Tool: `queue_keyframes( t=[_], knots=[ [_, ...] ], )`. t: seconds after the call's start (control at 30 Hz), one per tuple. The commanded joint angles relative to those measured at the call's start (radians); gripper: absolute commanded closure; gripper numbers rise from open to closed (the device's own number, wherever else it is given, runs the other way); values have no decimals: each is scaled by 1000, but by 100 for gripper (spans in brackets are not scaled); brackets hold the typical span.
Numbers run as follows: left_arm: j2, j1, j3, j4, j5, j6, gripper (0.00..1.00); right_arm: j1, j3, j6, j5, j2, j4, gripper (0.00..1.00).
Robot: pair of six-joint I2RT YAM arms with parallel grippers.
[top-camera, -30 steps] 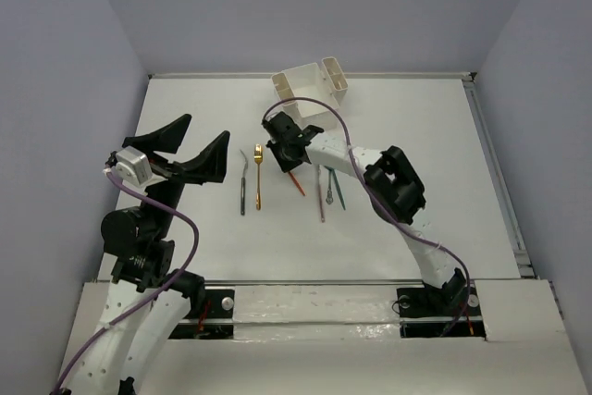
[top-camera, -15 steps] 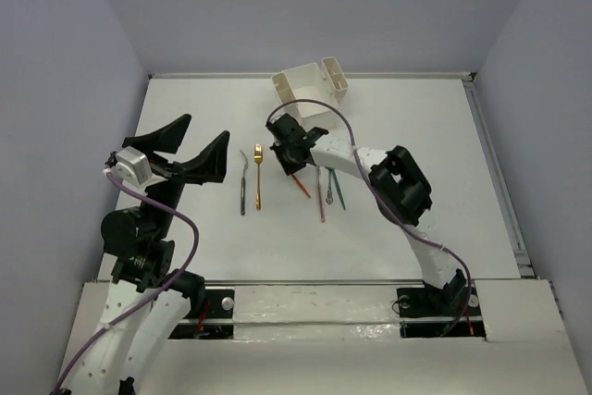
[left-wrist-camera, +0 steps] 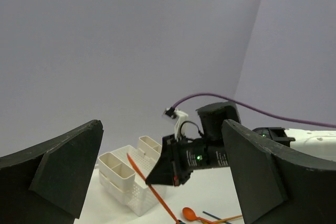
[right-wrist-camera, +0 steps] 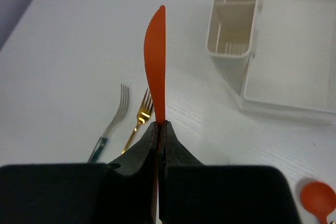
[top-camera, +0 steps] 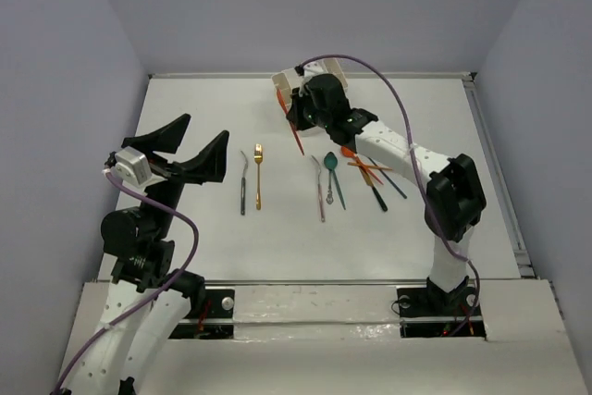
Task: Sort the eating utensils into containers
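Observation:
My right gripper (top-camera: 293, 121) is shut on an orange plastic knife (top-camera: 297, 140) and holds it in the air just in front of the white box (top-camera: 288, 81). In the right wrist view the knife (right-wrist-camera: 155, 61) sticks out of the closed gripper (right-wrist-camera: 160, 125), blade pointing away, with the box (right-wrist-camera: 283, 51) at upper right. A gold fork (top-camera: 258, 178) and a black-handled fork (top-camera: 243, 184) lie left of centre. A purple-handled fork (top-camera: 320, 188), teal spoon (top-camera: 335, 178), orange spoon (top-camera: 351, 154) and a black piece (top-camera: 375, 193) lie to the right. My left gripper (top-camera: 199, 138) is open and empty, raised at the left.
The left wrist view shows the right gripper (left-wrist-camera: 176, 167) with the knife (left-wrist-camera: 152, 192) beside the box (left-wrist-camera: 123, 182) and the orange spoon (left-wrist-camera: 190, 214). The gold and black-handled forks also show in the right wrist view (right-wrist-camera: 137, 121). The table's back edge runs just behind the box.
My right gripper has lifted the orange knife off the table and carried it back towards the white box. The utensils it covered now show. The left arm has not moved.

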Motion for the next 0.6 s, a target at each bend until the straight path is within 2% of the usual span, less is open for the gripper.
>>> queue_keyframes(
  t=[0.0,0.07,0.2,0.33,0.57],
  knots=[
    [-10,7,49,53,1,0,1,-40,-35,48,-42,-52,400,100],
    [-7,7,48,53,0,4,1,-73,-20,75,-54,-38,523,100],
    [8,-2,48,53,-4,4,1,-121,64,95,-66,48,635,100],
    [39,-2,54,53,-13,8,1,-141,286,63,-83,207,643,100],
    [48,-2,57,53,-22,14,1,-161,555,39,-96,425,661,100]
  ],
)
